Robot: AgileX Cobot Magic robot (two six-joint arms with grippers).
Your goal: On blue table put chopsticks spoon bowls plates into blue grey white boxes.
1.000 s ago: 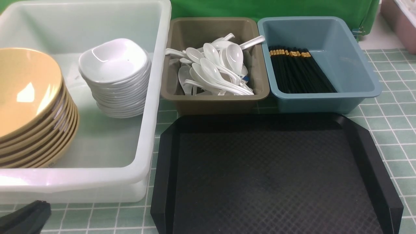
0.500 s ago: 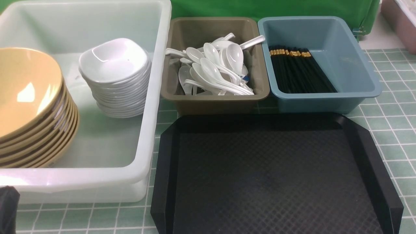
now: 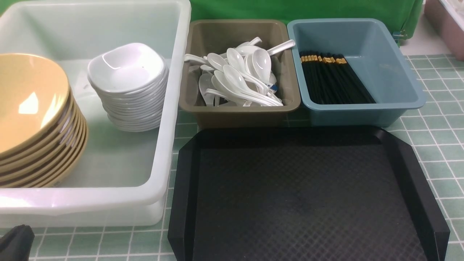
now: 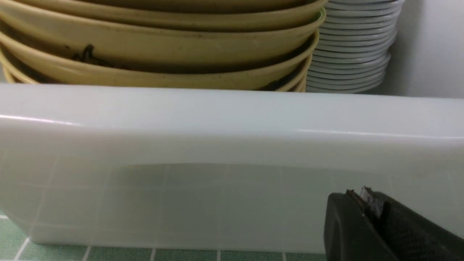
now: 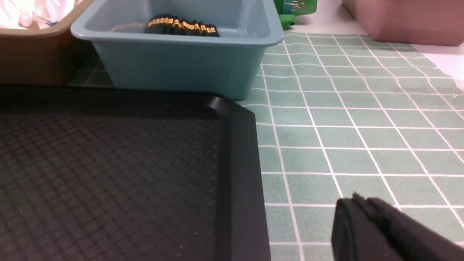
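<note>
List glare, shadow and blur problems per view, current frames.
Front view: hard glare patch on the yellow bowls, a softer highlight on the white bowls, bright streak along the near rim of the white box. Left wrist view: thin highlights on that rim, dark gaps between the yellow bowls. Right wrist view: right gripper looks soft, spoons washed out.
</note>
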